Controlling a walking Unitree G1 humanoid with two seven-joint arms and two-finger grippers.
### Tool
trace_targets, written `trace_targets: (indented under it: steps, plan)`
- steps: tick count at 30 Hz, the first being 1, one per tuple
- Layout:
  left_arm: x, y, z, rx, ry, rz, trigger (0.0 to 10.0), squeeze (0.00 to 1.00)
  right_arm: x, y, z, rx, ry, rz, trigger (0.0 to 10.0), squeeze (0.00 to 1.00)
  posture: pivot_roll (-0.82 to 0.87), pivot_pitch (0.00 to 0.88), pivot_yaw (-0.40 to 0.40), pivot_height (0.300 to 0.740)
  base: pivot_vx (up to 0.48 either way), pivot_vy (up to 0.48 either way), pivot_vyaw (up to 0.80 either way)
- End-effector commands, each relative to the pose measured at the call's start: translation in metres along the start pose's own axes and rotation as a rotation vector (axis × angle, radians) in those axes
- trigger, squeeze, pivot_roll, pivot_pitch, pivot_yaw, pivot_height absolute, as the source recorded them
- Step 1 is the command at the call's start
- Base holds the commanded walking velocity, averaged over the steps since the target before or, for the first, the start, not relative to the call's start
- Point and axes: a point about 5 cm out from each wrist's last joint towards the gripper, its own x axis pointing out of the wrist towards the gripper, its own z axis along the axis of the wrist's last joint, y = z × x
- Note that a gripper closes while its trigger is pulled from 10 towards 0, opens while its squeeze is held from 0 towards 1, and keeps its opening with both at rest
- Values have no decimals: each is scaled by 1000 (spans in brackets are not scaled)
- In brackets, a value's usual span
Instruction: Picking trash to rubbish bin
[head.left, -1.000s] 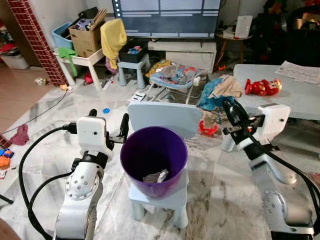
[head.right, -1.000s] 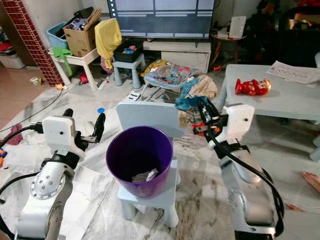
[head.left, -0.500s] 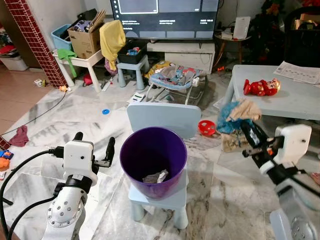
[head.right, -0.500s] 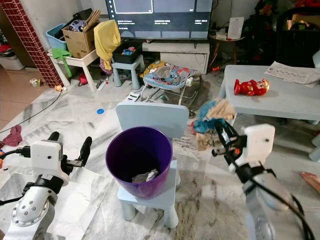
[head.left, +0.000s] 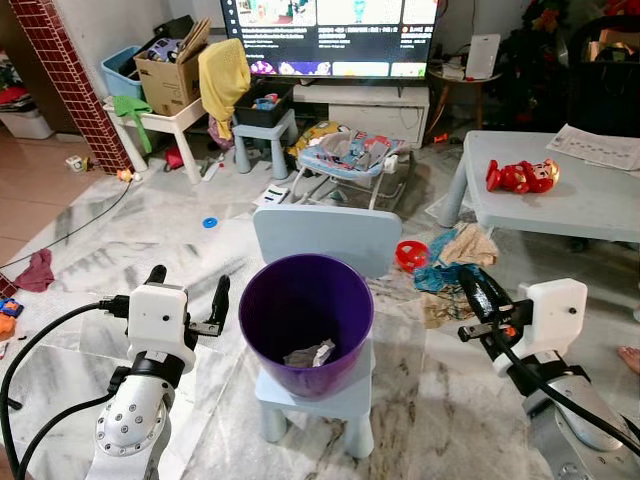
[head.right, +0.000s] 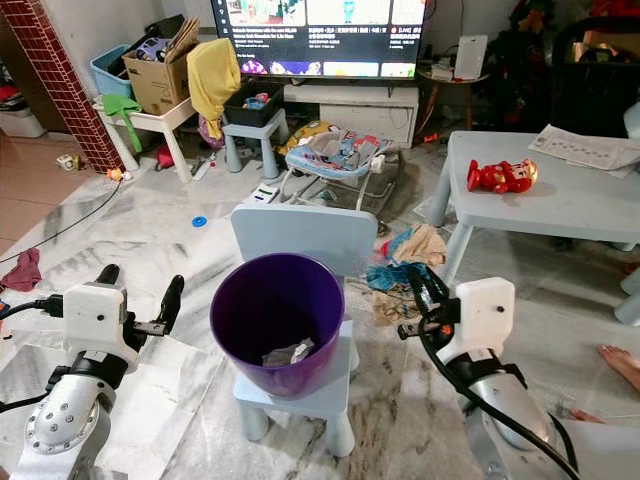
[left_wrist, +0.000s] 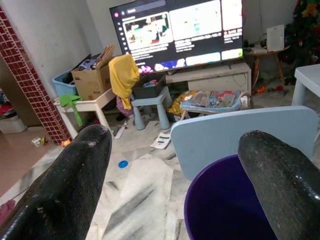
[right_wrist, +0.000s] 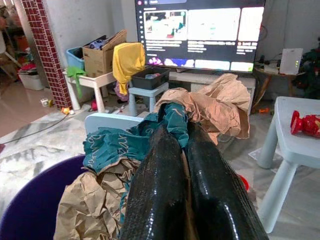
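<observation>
Purple bin (head.left: 305, 320) sits on 1 small blue chair (head.left: 320, 235) with 1 crumpled scrap (head.left: 312, 352) already inside; the right gripper (head.left: 478, 295), to the bin's right, is clamped on 1 wad (right_wrist: 200, 107) of brown paper and teal cloth; the carry step appears in hand; next it likely must swing over the rim and let go; the left gripper (head.left: 186, 290) waits spread apart beside the bin; 2 arms, 1 bin.

Writing on the television screen (head.left: 335, 35) is too small to read.
</observation>
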Motion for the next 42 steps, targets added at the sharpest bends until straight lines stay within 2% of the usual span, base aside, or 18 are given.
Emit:
trace_targets:
  steps: [1, 9, 12, 15, 23, 27, 34, 42]
  plan:
    - [-2, 3, -5, 6, 17, 20, 10000, 0, -2, 3, 1, -4, -11, 0, 0, 0, 4, 0, 11, 740, 0, 0, 0]
    - [5, 3, 6, -22, -21, 7, 10000, 0, 1, 3, 2, 9, -12, 22, 0, 0, 5, 0, 24, 740, 0, 0, 0]
    - [11, 4, 13, -43, -37, 5, 10000, 0, 7, 7, 5, 16, -47, 45, 0, 0, 10, 0, 37, 740, 0, 0, 0]
    - [11, 4, 13, -43, -37, 5, 10000, 0, 7, 7, 5, 16, -47, 45, 0, 0, 10, 0, 37, 740, 0, 0, 0]
    - [18, 1, 16, -59, -48, 4, 10000, 0, 14, 18, 6, -4, -61, 74, 0, 0, 6, 0, 40, 740, 0, 0, 800]
    - [19, -2, 16, -75, -43, -5, 10000, 0, 14, 15, 6, -3, -58, 68, 0, 0, 2, 0, 39, 740, 0, 0, 742]
    - [24, -3, 20, -100, -59, -28, 10000, 0, 16, 14, 7, 6, -69, 65, 0, 0, -5, 0, 40, 740, 0, 0, 0]
    - [25, -6, 19, -111, -52, -39, 10000, 0, 16, 15, 6, 3, -70, 72, 0, 0, -9, 0, 40, 740, 262, 0, 0]
